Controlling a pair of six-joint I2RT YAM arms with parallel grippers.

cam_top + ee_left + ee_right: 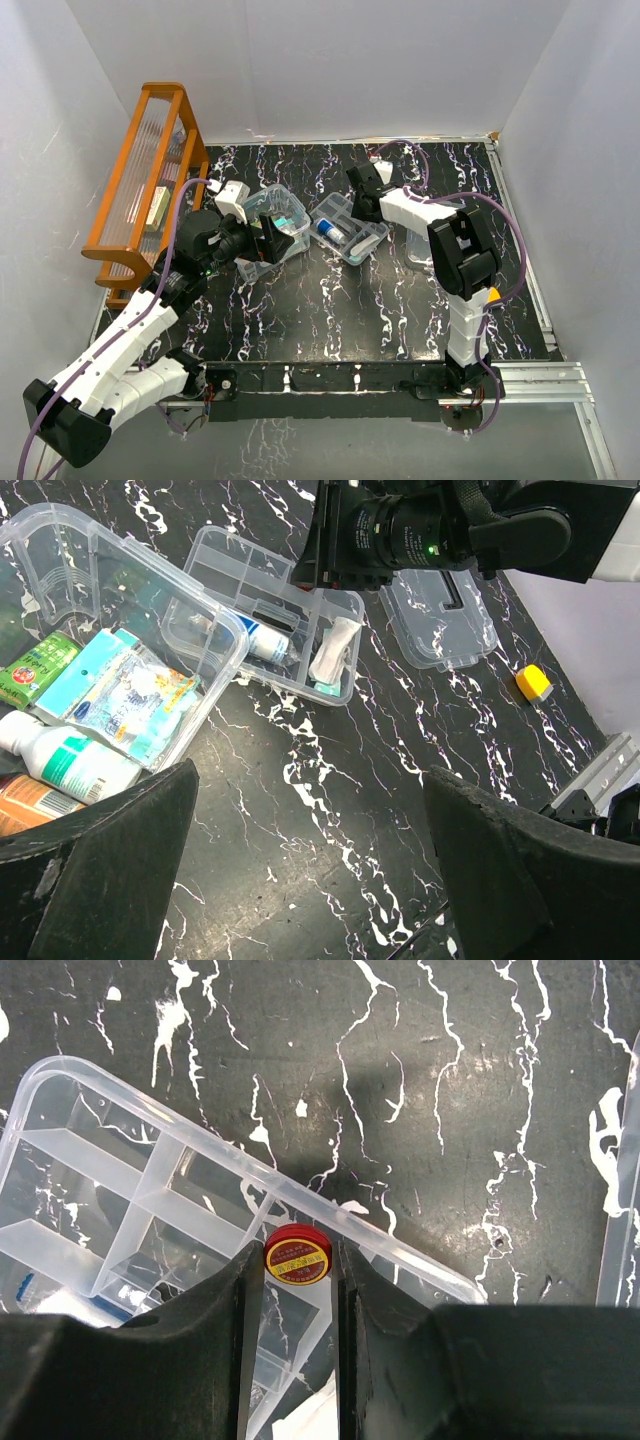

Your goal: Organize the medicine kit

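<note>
The medicine kit's clear box stands open at the left, holding a white bottle, a green packet and flat sachets. To its right lies the clear divided tray with a tube and a white roll in it. The clear lid lies further right. My right gripper is shut on a small red round tin with a yellow label, held over the tray's edge compartment. My left gripper hangs open over the box.
An orange slatted rack stands along the left wall. A small yellow-orange object lies on the black marbled table near the right arm's base. White walls enclose the table on three sides.
</note>
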